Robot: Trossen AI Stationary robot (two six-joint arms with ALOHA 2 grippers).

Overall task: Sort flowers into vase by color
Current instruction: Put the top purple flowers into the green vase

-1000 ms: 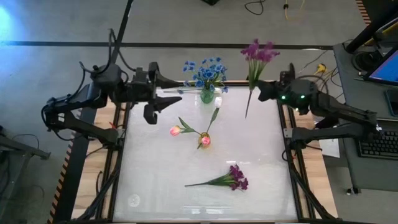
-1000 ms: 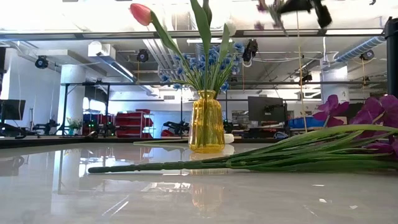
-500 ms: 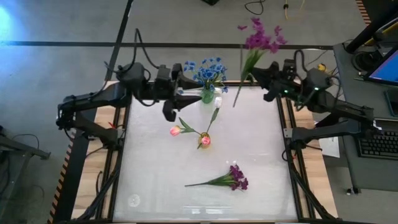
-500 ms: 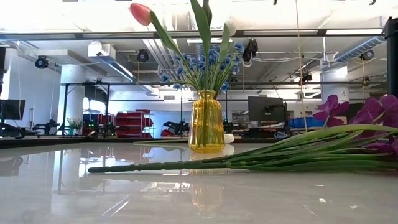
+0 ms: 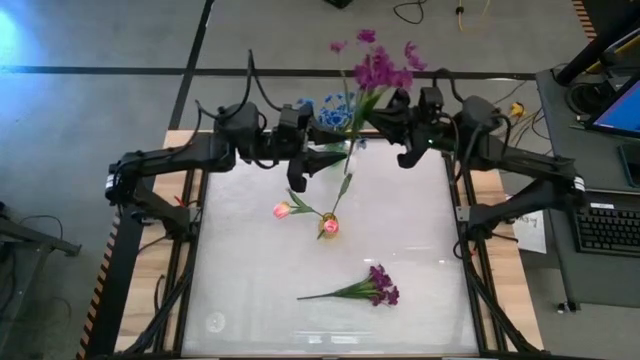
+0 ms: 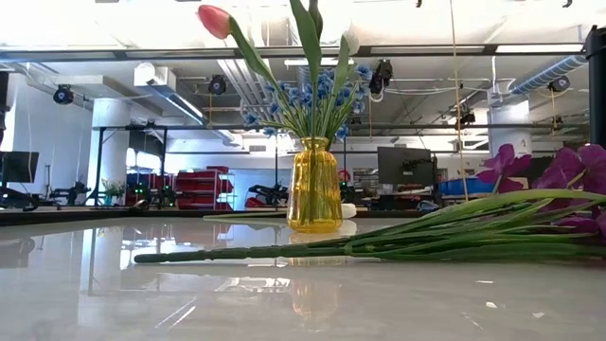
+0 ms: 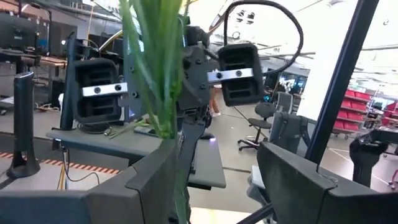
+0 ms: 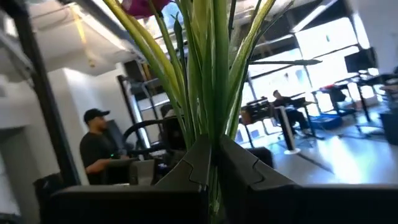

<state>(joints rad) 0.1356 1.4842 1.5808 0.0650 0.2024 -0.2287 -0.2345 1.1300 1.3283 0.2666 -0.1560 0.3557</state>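
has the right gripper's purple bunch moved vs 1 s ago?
Yes. In the high view the purple bunch, held by the right gripper, has shifted toward the picture's left, now over the vase.

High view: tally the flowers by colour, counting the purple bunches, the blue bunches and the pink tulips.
Purple bunches: 2
Blue bunches: 1
Pink tulips: 2
Total: 5

Grey floor (image 5: 100, 40), red bins (image 6: 194, 187), monitors (image 6: 405, 166), ceiling lights.
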